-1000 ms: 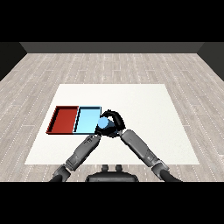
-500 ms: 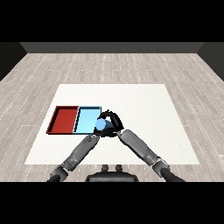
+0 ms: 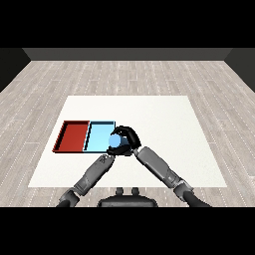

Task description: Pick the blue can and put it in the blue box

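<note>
On the white worktop (image 3: 164, 114) the red tray (image 3: 73, 136) lies furthest left, touching the light blue tray (image 3: 97, 136) on its right. The left hand (image 3: 110, 151) sits at the blue tray's right near corner, below the can; whether its fingers are open or closed cannot be told. The blue can (image 3: 115, 143), pale blue and round-topped, is at that tray's right edge. The right hand (image 3: 127, 137) curls its fingers round the can.
</note>
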{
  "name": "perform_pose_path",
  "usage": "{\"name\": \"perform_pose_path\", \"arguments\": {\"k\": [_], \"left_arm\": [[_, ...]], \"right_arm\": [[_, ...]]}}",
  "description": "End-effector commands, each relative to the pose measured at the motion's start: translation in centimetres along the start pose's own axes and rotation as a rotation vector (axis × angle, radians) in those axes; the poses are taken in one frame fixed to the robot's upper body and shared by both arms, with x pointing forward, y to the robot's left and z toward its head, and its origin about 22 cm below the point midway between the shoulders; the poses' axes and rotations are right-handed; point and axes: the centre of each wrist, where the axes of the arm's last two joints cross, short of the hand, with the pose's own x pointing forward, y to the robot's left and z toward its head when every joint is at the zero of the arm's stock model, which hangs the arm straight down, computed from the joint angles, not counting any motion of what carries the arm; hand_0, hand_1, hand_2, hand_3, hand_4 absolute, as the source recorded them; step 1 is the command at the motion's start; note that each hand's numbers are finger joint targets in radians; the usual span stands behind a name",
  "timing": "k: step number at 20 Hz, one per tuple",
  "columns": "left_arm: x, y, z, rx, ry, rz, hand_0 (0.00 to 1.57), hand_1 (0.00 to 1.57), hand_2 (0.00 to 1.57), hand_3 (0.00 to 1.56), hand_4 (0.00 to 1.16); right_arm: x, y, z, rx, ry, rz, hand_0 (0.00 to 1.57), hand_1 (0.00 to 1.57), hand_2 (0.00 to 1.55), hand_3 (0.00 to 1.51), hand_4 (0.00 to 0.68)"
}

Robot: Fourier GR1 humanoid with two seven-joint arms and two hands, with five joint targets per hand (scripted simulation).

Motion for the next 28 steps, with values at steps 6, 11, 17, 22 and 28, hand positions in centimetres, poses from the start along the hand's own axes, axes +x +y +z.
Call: {"name": "perform_pose_path", "arguments": {"k": [6, 11, 17, 22, 28], "left_arm": [[0.7, 1.0, -1.5, 0.022, 0.022, 0.143, 1.42, 1.42, 1.35, 1.0, 0.68], [-0.3, -0.1, -0.8, 0.034, 0.092, 0.132, 1.57, 1.57, 1.52, 1.45, 1.1], [-1.8, -0.5, -0.1, 0.035, 0.091, 0.139, 1.57, 1.57, 1.54, 1.48, 1.13], [0.4, -0.6, -1.1, 0.043, 0.075, 0.098, 1.57, 1.57, 1.57, 1.5, 1.14], [-1.1, 1.6, -2.3, 0.038, 0.085, 0.068, 1.57, 1.57, 1.57, 1.51, 1.13]], "right_arm": [[-1.5, -1.1, 0.4, -0.045, 0.032, -0.151, 1.27, 1.27, 1.37, 1.33, 0.415], [-0.4, -0.1, 1.0, -0.048, 0.057, -0.117, 0.0, 0.0, 0.0, 0.0, 0.0], [-1.5, -0.6, 2.0, -0.043, 0.029, -0.099, 0.0, 0.0, 0.0, 0.0, 0.0], [1.5, 0.5, 1.1, -0.058, 0.071, -0.126, 0.0, 0.0, 0.0, 0.0, 0.0], [0.6, -2.7, 2.9, -0.098, 0.03, -0.152, 0.0, 0.0, 0.0, 0.0, 0.0]]}}
